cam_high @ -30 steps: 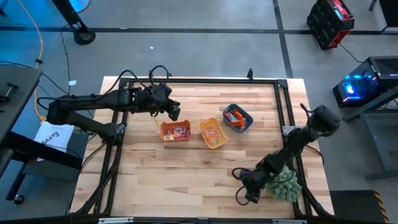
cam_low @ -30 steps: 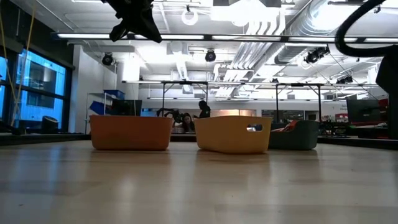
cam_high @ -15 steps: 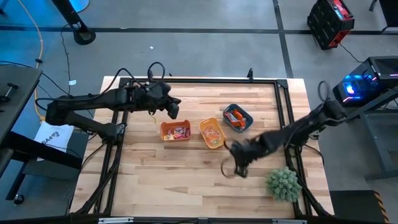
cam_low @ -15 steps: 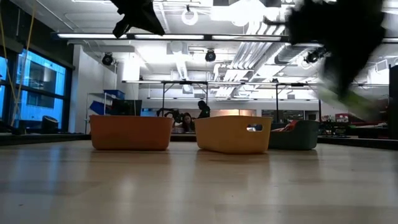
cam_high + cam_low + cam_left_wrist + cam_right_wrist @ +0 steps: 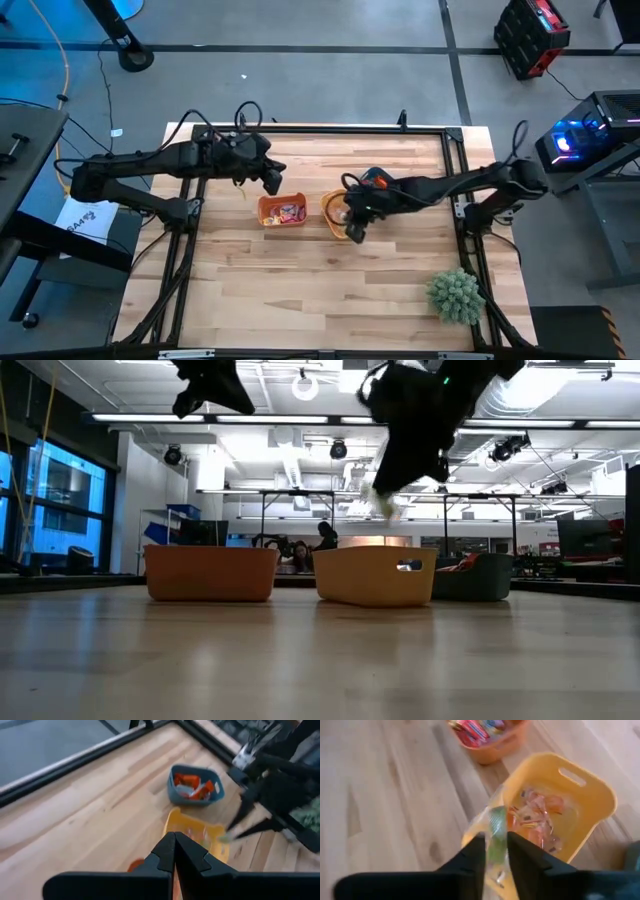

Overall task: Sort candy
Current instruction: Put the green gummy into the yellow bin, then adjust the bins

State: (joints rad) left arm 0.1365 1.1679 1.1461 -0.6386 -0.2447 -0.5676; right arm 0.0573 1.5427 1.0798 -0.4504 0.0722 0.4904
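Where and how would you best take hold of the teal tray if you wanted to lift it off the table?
Probably by the teal tray's rim, from above. Its top is open and its walls stand upright, so one tool finger can drop inside and one outside a wall. The wall away from the yellow tray looks freest; the candy fills the middle, so stay close to the wall.

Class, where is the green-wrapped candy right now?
In the right wrist view, the green candy is pinched in the right claw, above the yellow tray's near edge.
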